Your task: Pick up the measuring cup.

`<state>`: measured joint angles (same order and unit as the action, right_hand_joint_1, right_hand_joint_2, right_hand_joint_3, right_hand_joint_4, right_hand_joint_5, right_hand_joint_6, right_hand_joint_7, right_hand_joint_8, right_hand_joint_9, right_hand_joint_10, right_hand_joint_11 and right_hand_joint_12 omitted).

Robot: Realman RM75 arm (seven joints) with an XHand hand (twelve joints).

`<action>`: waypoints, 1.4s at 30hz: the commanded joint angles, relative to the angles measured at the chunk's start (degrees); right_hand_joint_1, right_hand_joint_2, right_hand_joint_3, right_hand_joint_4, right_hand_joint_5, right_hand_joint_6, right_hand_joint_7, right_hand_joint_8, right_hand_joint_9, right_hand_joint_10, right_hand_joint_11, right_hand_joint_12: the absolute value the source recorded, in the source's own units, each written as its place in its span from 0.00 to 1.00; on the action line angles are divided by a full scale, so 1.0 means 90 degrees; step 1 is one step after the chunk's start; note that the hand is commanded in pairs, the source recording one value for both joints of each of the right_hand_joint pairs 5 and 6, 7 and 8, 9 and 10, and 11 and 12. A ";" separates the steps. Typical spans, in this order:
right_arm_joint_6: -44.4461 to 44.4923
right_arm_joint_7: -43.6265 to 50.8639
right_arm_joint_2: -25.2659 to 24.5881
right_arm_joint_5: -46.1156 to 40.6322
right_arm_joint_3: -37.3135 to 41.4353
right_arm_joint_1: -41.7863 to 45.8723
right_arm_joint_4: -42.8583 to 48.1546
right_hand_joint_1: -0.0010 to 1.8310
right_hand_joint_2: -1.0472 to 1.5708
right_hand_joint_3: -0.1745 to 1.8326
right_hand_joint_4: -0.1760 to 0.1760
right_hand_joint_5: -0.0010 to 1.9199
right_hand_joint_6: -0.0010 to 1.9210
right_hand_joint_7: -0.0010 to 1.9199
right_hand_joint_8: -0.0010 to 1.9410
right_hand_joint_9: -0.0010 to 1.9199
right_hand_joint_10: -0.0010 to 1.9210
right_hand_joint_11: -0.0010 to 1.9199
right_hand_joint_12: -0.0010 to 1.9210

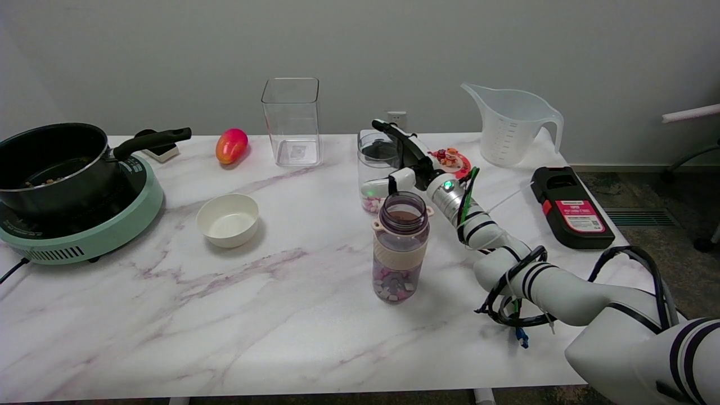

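Measuring cup (509,126) sits upper right of frame, at the back edge of the table (281,315), upright, untouched. Long axis vertical, mouth up. Spout points toward frame left, handle toward frame right.

Right hand (402,160) is centre frame, just right of a clear jar (376,171) with small pale pieces in the bottom. Fingers extended and apart, nothing held. One finger lies low against or just beside the jar's side; can't tell if it's touching. Hand is well apart from the cup and at the wrong object.

Risks, as I judge them:
- Hand is hard up against the jar. Any sideways swing toward the cup could tip or drag it.
- Bottle (400,253) with a purple rim stands just in front of the forearm; a low elbow or the loose cables could clip it.
- Small red and orange item (450,159) lies between hand and cup, in the direct path. Sweep low and it gets pushed.
- Cup is light, empty-looking, tapered, at the back edge. A poke instead of a wrap slides it back or topples it.
- Black device (571,205) with a red label lies near the cup's right; minor obstruction for a handle-side approach.
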<state>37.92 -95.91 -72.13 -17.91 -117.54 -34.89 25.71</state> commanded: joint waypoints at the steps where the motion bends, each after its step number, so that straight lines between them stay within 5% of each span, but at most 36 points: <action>1: -0.0013 0.0009 0.0030 0.0004 0.0024 -0.0008 -0.0009 0.79 0.41 0.40 0.50 0.12 0.12 0.39 0.39 0.39 0.39 0.29 0.29; 10: -0.0029 0.0009 0.0095 -0.0037 0.0033 0.0010 0.0027 0.80 0.43 0.42 0.50 0.19 0.19 0.44 0.43 0.42 0.42 0.29 0.29; 24: -0.0036 0.0009 0.0225 -0.0037 0.0033 0.0019 0.0035 0.82 0.45 0.62 0.50 0.49 0.49 0.60 0.60 0.56 0.56 0.44 0.44; 42: 0.0143 0.0009 0.0631 -0.0027 0.0346 0.0169 0.0537 0.82 0.49 0.56 0.50 0.62 0.62 0.65 0.64 0.60 0.60 0.48 0.48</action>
<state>37.62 -95.81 -69.74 -18.19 -117.10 -34.76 26.13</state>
